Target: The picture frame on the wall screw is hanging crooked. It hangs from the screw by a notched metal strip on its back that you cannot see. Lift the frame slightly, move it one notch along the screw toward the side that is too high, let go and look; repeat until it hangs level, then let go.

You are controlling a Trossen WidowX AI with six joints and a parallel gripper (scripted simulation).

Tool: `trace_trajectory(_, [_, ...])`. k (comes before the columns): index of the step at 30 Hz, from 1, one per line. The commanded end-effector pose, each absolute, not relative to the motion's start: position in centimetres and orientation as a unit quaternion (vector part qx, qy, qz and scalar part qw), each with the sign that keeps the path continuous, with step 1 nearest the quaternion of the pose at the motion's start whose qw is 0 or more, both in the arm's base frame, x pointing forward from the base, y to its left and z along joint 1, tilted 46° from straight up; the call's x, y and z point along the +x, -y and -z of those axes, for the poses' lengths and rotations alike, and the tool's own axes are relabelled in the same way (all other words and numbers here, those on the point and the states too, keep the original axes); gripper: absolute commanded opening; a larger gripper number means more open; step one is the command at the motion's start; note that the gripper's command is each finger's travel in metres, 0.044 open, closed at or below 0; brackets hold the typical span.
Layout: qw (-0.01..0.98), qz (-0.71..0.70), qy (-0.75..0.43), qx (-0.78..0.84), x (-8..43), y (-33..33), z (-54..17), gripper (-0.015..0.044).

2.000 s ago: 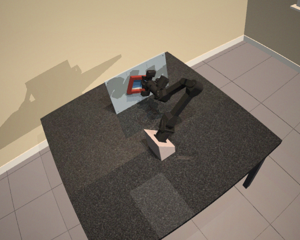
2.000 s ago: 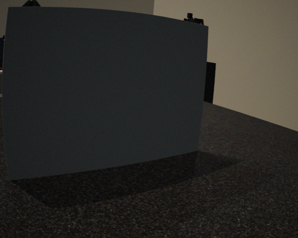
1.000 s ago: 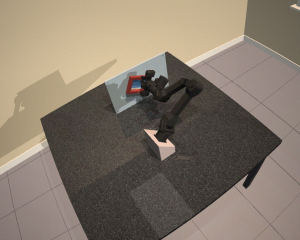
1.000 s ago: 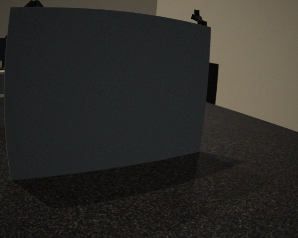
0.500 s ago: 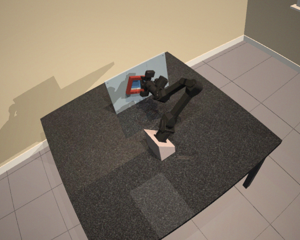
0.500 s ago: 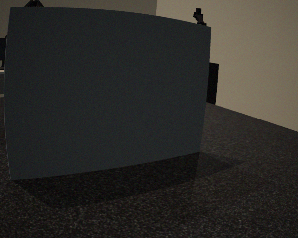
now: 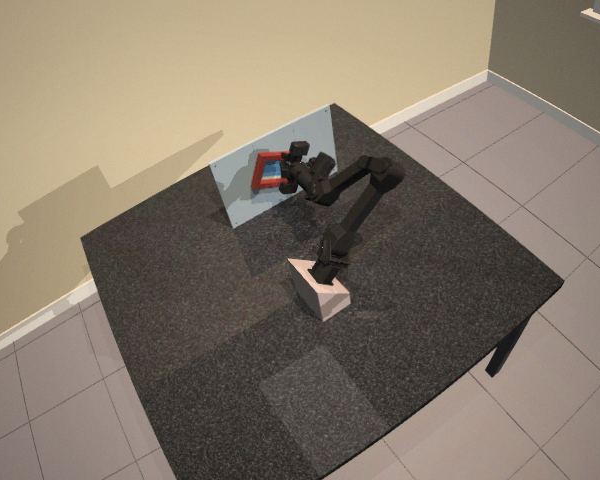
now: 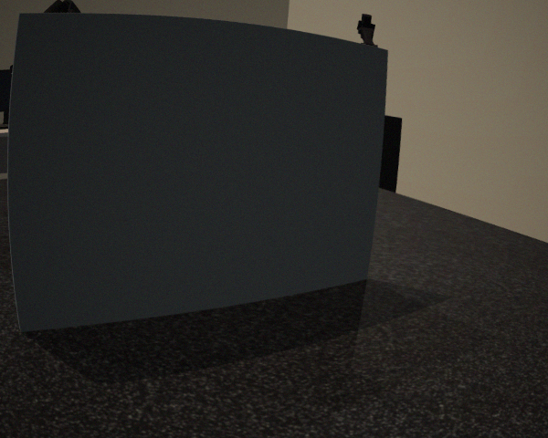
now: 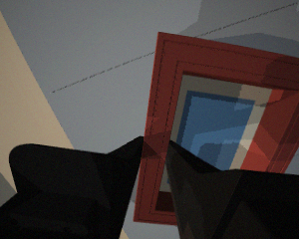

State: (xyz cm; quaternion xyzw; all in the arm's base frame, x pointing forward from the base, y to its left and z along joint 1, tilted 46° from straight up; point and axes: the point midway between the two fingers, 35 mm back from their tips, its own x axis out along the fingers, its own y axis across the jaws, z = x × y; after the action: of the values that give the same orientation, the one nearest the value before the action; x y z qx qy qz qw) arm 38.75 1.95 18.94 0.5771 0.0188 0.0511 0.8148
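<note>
Gripping one side, pincer (image 7: 286, 170) (image 9: 153, 142) closed, red frame (image 7: 257, 170) (image 9: 161, 65) between fingertips

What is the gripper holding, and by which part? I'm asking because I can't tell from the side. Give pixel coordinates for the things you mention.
The red picture frame (image 7: 257, 172) (image 9: 164, 65), pinched by one side bar between the fingertips.

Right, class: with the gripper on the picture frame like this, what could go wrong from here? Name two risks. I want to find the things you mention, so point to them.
The gripper (image 7: 285, 169) (image 9: 153, 142) pinches only one side bar of the red picture frame (image 7: 256, 170) (image 9: 161, 85), so the frame might twist in the fingers when lifted. The arm (image 7: 359, 211) and gripper cover part of the frame from above, so its tilt could be misjudged before release.
</note>
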Motion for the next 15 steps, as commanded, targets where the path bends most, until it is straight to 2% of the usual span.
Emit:
trace_trajectory(1, [0.815, -0.051, -0.019, 0.577, 38.74, -1.95, -18.96, 0.0])
trace_trajectory(15, [0.824, -0.051, -0.018, 0.564, 38.75, -1.94, -18.88, 0.0])
